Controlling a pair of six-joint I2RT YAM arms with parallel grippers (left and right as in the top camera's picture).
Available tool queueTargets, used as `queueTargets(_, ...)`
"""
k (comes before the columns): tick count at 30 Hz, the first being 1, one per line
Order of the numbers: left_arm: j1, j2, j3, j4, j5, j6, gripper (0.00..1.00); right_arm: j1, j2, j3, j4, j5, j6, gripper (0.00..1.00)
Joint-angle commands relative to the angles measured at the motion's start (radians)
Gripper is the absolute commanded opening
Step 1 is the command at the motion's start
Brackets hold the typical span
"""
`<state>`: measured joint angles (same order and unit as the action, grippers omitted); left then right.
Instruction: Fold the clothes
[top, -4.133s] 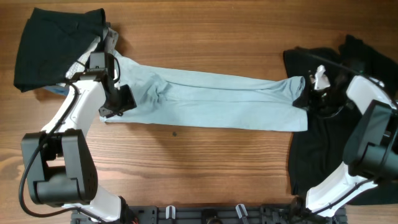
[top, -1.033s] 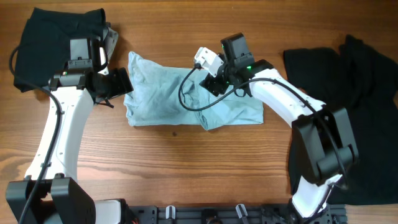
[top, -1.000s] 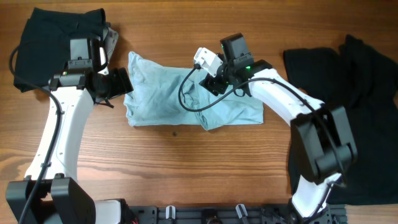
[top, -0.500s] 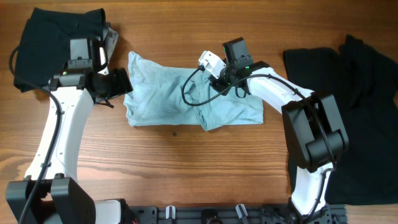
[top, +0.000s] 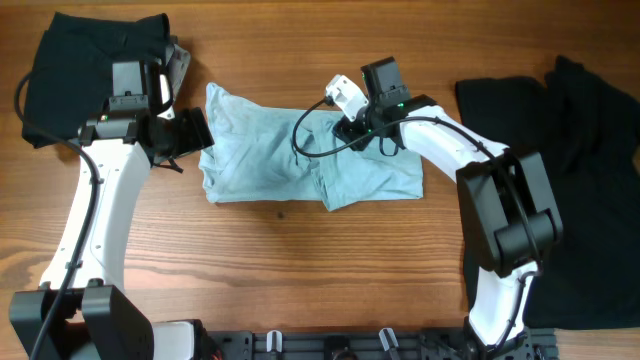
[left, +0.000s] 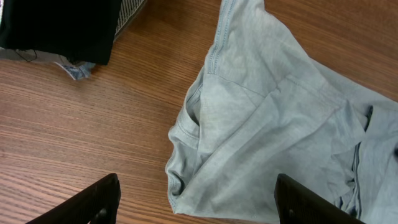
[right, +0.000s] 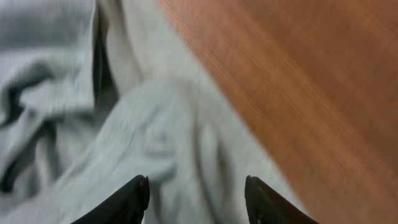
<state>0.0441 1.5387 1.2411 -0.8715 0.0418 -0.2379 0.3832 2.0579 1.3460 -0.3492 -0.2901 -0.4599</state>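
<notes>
The pale blue T-shirt (top: 300, 160) lies bunched and folded over itself at the table's middle. My left gripper (top: 192, 135) stands open just off the shirt's left edge. In the left wrist view its fingers (left: 93, 202) are spread wide above the shirt's rumpled hem (left: 249, 143), holding nothing. My right gripper (top: 352, 130) hovers over the shirt's upper middle. In the right wrist view its gripper (right: 198, 199) is open, with blue cloth (right: 155, 143) lying below and between the fingers. Black clothes lie at the far left (top: 90, 70) and right (top: 560, 180).
A grey ribbed object (top: 180, 58) pokes out from under the black pile at the back left, also showing in the left wrist view beside the black cloth (left: 56, 25). Bare wood table (top: 300, 270) runs along the front. A black rail (top: 330, 345) lines the near edge.
The shirt, earlier stretched long between both grippers, now lies with only its right part folded over. Over the last second the right gripper shifted slightly right over the fold. The left arm held still.
</notes>
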Motion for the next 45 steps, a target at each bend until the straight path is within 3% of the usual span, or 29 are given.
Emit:
queueTargets(1, -0.003, -0.013, 0.016, -0.001, -0.006, 0.006, 0.79, -0.002, -0.123, 0.017, -0.135, -0.087, 0.072, 0.55)
queueTargets(4, -0.003, -0.013, 0.016, -0.001, -0.006, 0.006, 0.79, 0.002, -0.195, 0.017, -0.294, -0.146, 0.323, 0.54)
queueTargets(6, -0.003, -0.013, 0.016, 0.0, -0.006, 0.006, 0.79, 0.014, -0.195, 0.013, -0.385, -0.145, 0.348, 0.49)
queueTargets(10, -0.003, -0.013, 0.016, -0.001, -0.006, 0.006, 0.79, 0.082, -0.174, -0.028, -0.426, -0.145, 0.36, 0.49)
queueTargets(11, -0.003, -0.013, 0.016, -0.001, -0.006, 0.005, 0.79, 0.096, -0.168, -0.028, -0.42, -0.144, 0.379, 0.61)
queueTargets(12, -0.003, -0.013, 0.016, -0.001, -0.005, 0.005, 0.79, 0.106, -0.167, -0.028, -0.405, -0.144, 0.397, 0.62)
queueTargets(13, -0.003, -0.013, 0.016, -0.001, -0.005, 0.005, 0.79, 0.111, -0.166, -0.028, -0.393, -0.145, 0.396, 0.61)
queueTargets(15, -0.003, -0.013, 0.016, -0.001, -0.006, 0.005, 0.79, 0.113, -0.166, -0.028, -0.386, -0.145, 0.423, 0.43)
queueTargets(16, -0.003, -0.013, 0.016, -0.001, -0.005, 0.005, 0.79, 0.113, -0.165, -0.028, -0.391, -0.145, 0.468, 0.47)
queueTargets(17, -0.003, -0.013, 0.016, -0.001, -0.005, 0.005, 0.79, 0.113, -0.163, -0.028, -0.403, -0.145, 0.493, 0.62)
queueTargets(21, -0.003, -0.013, 0.016, -0.001, -0.005, 0.005, 0.79, 0.113, -0.163, -0.028, -0.433, -0.145, 0.629, 0.67)
queueTargets(24, -0.003, -0.013, 0.016, -0.001, -0.005, 0.005, 0.79, 0.117, -0.152, -0.028, -0.416, -0.145, 0.785, 0.66)
queueTargets(28, -0.003, -0.013, 0.016, -0.001, 0.022, 0.005, 0.79, 0.119, -0.086, -0.028, -0.398, -0.126, 0.926, 0.57)
queueTargets(34, -0.003, -0.013, 0.016, -0.001, 0.025, 0.005, 0.79, 0.12, -0.066, -0.028, -0.37, -0.134, 1.048, 0.63)
queueTargets(35, -0.003, -0.013, 0.016, -0.001, 0.029, 0.005, 0.79, 0.12, -0.064, -0.029, -0.36, -0.133, 1.055, 0.59)
queueTargets(36, -0.003, -0.013, 0.016, -0.001, 0.029, 0.005, 0.79, 0.12, -0.055, -0.029, -0.344, -0.128, 1.089, 0.47)
queueTargets(38, -0.003, -0.013, 0.016, -0.001, 0.029, 0.005, 0.79, 0.12, -0.034, -0.028, -0.328, -0.126, 1.118, 0.34)
queueTargets(40, -0.003, -0.013, 0.016, -0.002, 0.029, 0.005, 0.79, 0.12, -0.024, -0.028, -0.326, -0.13, 1.118, 0.28)
queueTargets(42, -0.003, -0.013, 0.016, -0.001, 0.029, 0.005, 0.79, 0.12, -0.026, -0.028, -0.313, -0.13, 1.117, 0.13)
queueTargets(45, -0.003, -0.013, 0.016, 0.0, 0.028, 0.006, 0.79, 0.109, -0.04, -0.027, -0.239, -0.205, 1.0, 0.04)
